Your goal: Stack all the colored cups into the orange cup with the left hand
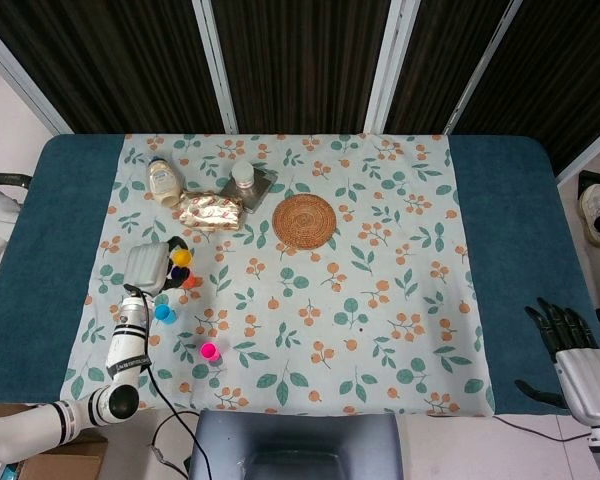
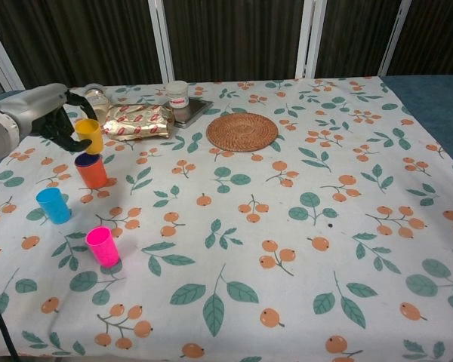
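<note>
Four cups show: yellow cup (image 2: 89,136), orange cup (image 2: 90,170), blue cup (image 2: 53,205) and pink cup (image 2: 102,246). The left hand (image 2: 59,119) grips the yellow one upright, mouth up, just above the orange. The right hand (image 1: 568,345) hangs off the table edge, fingers apart, holding nothing.

Right robot hand (image 1: 570,352) cut off (frame corner).

Upper center: woven coaster (image 1: 304,220); to its left, foil packet (image 1: 210,211), small jar (image 1: 243,176), bottle (image 1: 162,180) lying on floral cloth (image 1: 380,300).
</note>
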`<state>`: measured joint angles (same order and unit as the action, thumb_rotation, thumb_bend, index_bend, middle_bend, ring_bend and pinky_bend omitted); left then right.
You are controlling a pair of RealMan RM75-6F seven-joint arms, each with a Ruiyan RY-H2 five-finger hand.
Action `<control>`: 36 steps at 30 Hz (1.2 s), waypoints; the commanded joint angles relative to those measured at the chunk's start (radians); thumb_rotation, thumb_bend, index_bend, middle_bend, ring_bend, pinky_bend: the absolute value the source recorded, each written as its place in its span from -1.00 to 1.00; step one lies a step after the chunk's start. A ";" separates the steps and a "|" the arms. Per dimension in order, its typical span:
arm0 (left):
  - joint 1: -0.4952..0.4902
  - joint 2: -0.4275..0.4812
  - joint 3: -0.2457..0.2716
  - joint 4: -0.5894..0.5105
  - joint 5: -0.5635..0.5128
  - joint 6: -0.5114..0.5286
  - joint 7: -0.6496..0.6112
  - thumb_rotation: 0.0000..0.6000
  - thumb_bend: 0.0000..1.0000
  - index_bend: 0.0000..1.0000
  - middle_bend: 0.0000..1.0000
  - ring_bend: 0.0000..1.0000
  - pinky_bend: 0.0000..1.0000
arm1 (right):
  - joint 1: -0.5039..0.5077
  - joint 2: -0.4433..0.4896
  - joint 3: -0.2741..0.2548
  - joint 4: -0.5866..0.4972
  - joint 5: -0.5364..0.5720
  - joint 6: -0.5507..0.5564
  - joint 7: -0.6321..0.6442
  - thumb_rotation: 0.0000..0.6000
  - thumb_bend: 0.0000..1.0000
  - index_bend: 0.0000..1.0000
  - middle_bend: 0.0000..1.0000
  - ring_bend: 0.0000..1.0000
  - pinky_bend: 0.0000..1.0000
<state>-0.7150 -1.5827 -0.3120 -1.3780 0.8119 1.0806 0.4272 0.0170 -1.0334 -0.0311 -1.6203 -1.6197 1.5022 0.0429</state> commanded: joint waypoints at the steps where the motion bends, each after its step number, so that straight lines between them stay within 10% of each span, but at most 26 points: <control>1: 0.011 0.003 0.012 0.009 0.011 -0.007 -0.019 1.00 -0.28 0.21 1.00 1.00 1.00 | 0.001 -0.001 0.000 0.000 0.001 -0.002 -0.002 1.00 -0.63 -1.00 -1.00 -1.00 -1.00; 14: 0.035 0.015 0.040 0.023 0.030 -0.024 -0.057 1.00 -0.26 0.13 1.00 1.00 1.00 | 0.000 -0.004 0.001 -0.001 0.002 -0.001 -0.008 1.00 -0.63 -1.00 -1.00 -1.00 -1.00; 22: 0.044 0.019 0.050 0.003 0.051 -0.035 -0.088 1.00 -0.27 -0.96 1.00 1.00 1.00 | 0.000 -0.006 0.002 -0.002 0.005 -0.002 -0.012 1.00 -0.63 -1.00 -1.00 -1.00 -1.00; 36: 0.162 0.171 0.189 -0.279 0.266 0.036 -0.166 1.00 -0.30 -0.76 1.00 1.00 1.00 | 0.000 -0.004 -0.004 -0.001 -0.006 -0.002 -0.007 1.00 -0.63 -1.00 -1.00 -1.00 -1.00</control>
<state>-0.5860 -1.4484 -0.1621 -1.6141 1.0363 1.0988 0.2825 0.0166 -1.0375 -0.0350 -1.6208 -1.6257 1.5001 0.0360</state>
